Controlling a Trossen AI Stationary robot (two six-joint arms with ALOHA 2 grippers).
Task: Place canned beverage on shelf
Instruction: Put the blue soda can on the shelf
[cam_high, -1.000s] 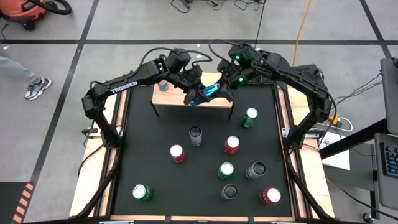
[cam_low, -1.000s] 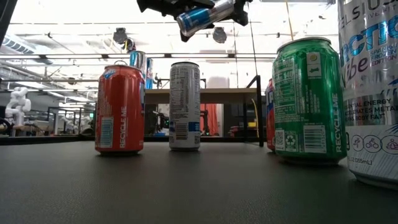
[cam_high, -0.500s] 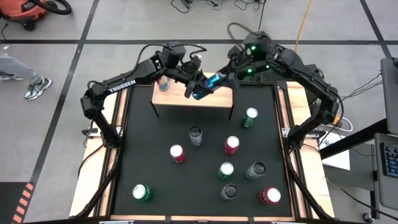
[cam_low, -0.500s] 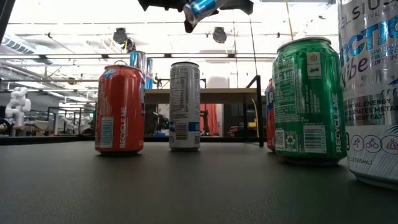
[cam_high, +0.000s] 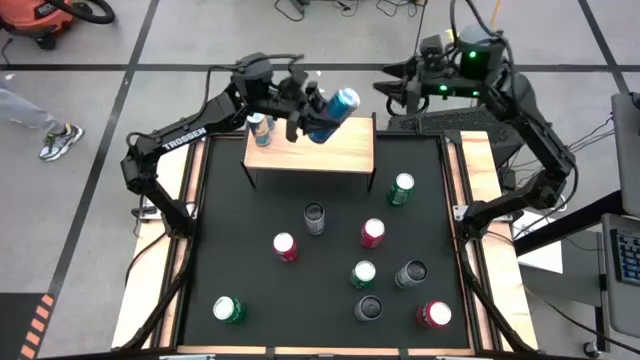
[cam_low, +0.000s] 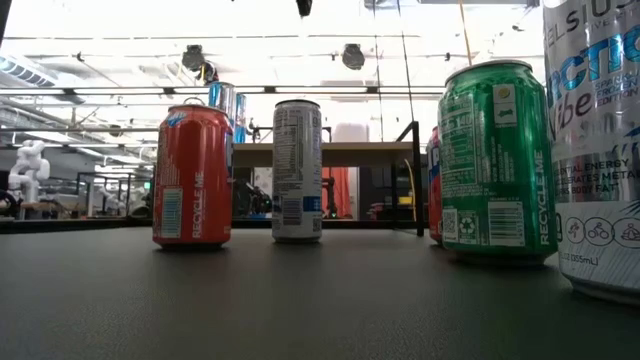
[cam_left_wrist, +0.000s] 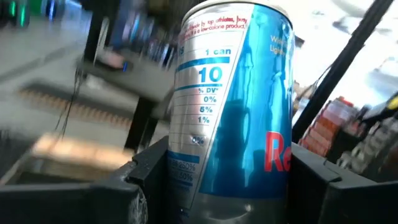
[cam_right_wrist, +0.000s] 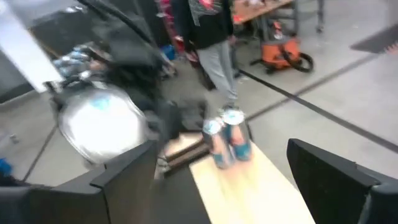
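Note:
A blue and silver can (cam_high: 335, 108) hangs tilted above the shelf (cam_high: 345, 150), a light-wood board on black legs at the table's far edge, with my left gripper (cam_high: 318, 112) shut on it. Another blue can (cam_high: 260, 128) stands on its base at the shelf's left end and shows in the low view (cam_low: 222, 100) too. My right gripper (cam_high: 392, 88) stands open beyond the shelf's far right corner, apart from the held can. Its wrist view looks past empty fingers at the held can's top (cam_right_wrist: 102, 127) and the shelf (cam_right_wrist: 261, 186). My left gripper pinches the can's side wall (cam_left_wrist: 186, 177) between its two fingers (cam_left_wrist: 140, 183), on the can's lower part. The fingers come about level from the table's left. The can is lifted clear above the shelf, tilted, its top end (cam_high: 346, 97) toward the far right.
Several cans stand on the black tabletop (cam_high: 230, 230) nearer than the shelf: red (cam_high: 285, 246), green (cam_high: 402, 188), dark (cam_high: 314, 218) and others. In the low view a red can (cam_low: 192, 175) and a green can (cam_low: 497, 160) stand close. A person (cam_right_wrist: 214, 37) stands beyond the table.
My right gripper has come off the blue can and drawn back up and toward the far right. My left gripper has risen and gone toward the far edge with the can, out of the top of the low view. The can's top has swung toward the far right.

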